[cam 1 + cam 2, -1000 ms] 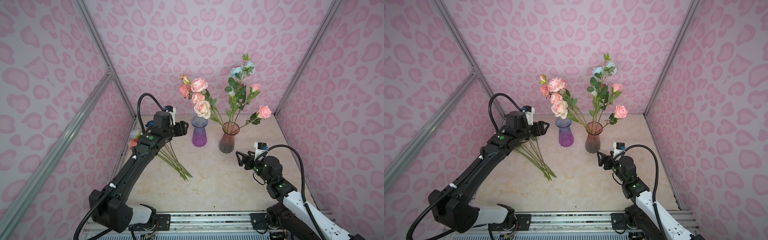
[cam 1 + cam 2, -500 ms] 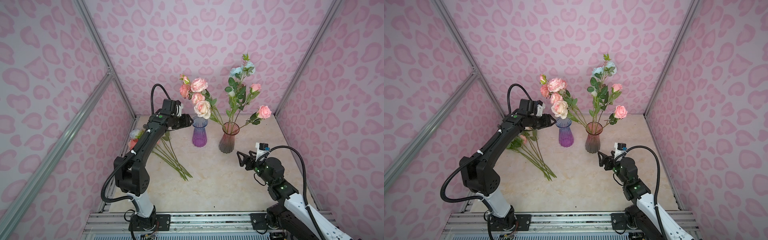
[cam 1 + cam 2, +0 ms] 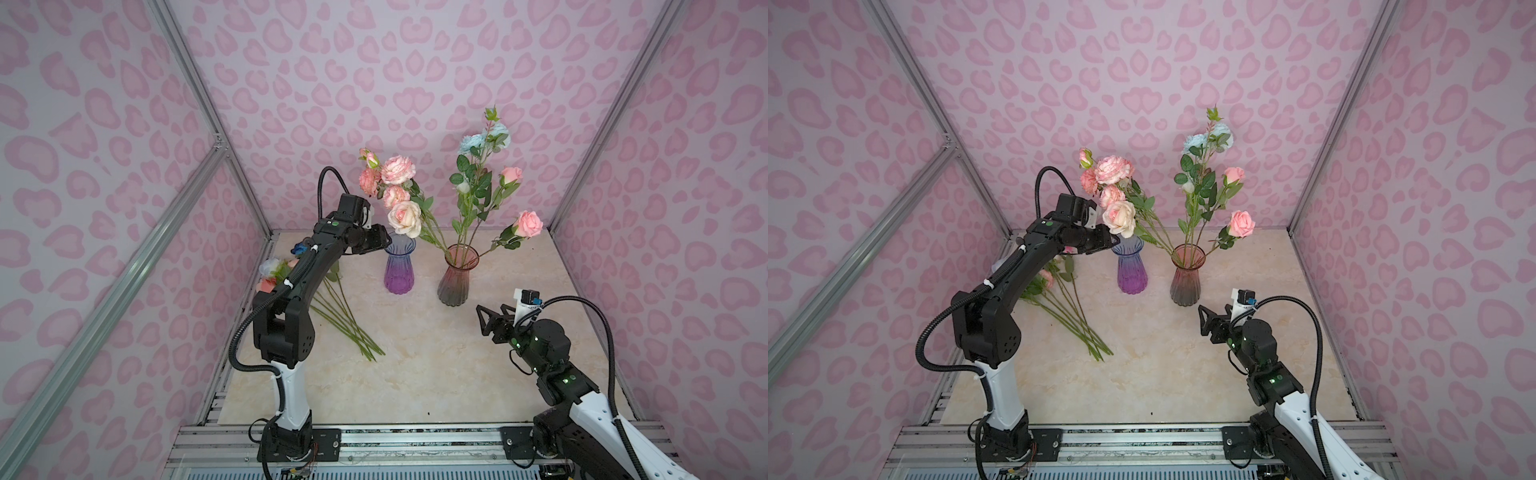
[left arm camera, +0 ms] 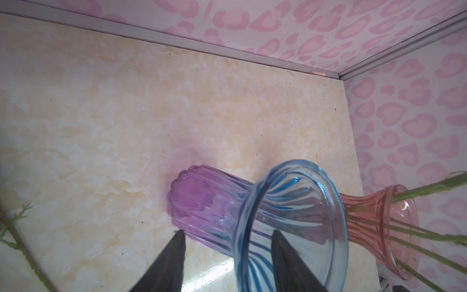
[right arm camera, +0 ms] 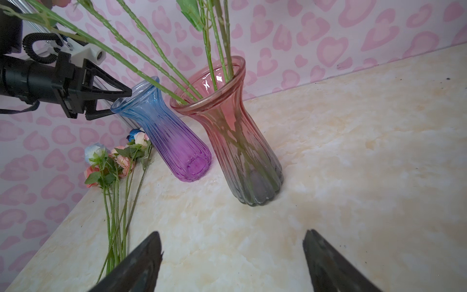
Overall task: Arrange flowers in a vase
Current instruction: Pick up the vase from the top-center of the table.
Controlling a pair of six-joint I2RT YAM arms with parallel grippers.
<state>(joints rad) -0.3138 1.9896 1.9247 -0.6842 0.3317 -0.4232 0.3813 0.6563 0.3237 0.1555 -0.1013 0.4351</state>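
The right tool (image 3: 490,309) hovers spread and empty above the near worktop (image 3: 415,374). Further in, loose flowers (image 5: 121,161) lie flat along the left wall. Beyond them the left tool (image 5: 121,102) is spread astride the rim of the blue-purple vase (image 3: 399,274), one finger inside, one outside. Just beside it the pink vase (image 3: 455,282) holds the arranged flowers (image 3: 469,195), stems splayed

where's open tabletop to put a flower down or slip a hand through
Bare marble tabletop in front of the purple-blue glass vase, between the loose green-stemmed flowers and the right gripper; also right of the red-grey glass vase. Crowded: left edge, gap between vases.
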